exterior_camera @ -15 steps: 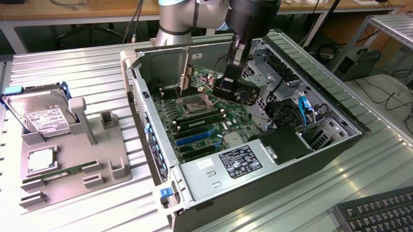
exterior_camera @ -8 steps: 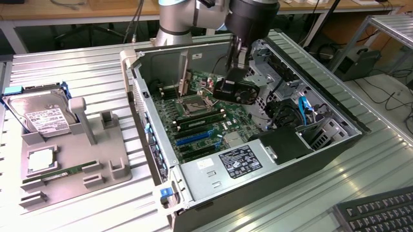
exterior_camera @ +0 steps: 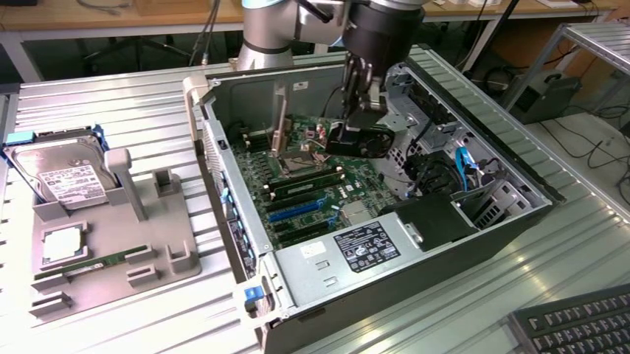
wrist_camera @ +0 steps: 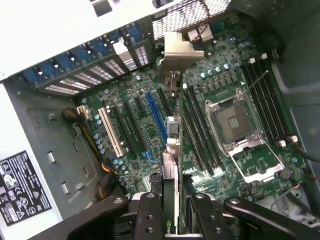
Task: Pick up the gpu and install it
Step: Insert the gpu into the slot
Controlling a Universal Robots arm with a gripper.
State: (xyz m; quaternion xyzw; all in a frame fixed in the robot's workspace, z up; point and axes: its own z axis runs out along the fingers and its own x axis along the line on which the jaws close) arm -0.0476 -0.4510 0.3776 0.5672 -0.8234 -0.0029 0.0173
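Observation:
My gripper point(exterior_camera: 362, 99) hangs inside the open computer case point(exterior_camera: 232, 184), above the motherboard point(exterior_camera: 325, 192). It is shut on the gpu point(exterior_camera: 356, 140), whose black cooler faces the exterior camera. In the wrist view the gpu point(wrist_camera: 170, 150) appears edge-on, running from between my two black fingers point(wrist_camera: 150, 215) out to its metal bracket point(wrist_camera: 177, 50) near the rear slot openings. The card hovers over the board between the long blue expansion slot point(wrist_camera: 156, 117) and the memory slots point(wrist_camera: 197, 130), apart from the board.
A grey fixture point(exterior_camera: 147, 221) on the exterior view's left holds a silver hard drive point(exterior_camera: 64, 177), a processor point(exterior_camera: 61, 243) and a green memory stick point(exterior_camera: 84, 265). The empty processor socket point(wrist_camera: 232, 120), power supply point(exterior_camera: 364, 247) and drive cage point(exterior_camera: 414, 110) surround the card. A keyboard point(exterior_camera: 580, 324) lies nearby.

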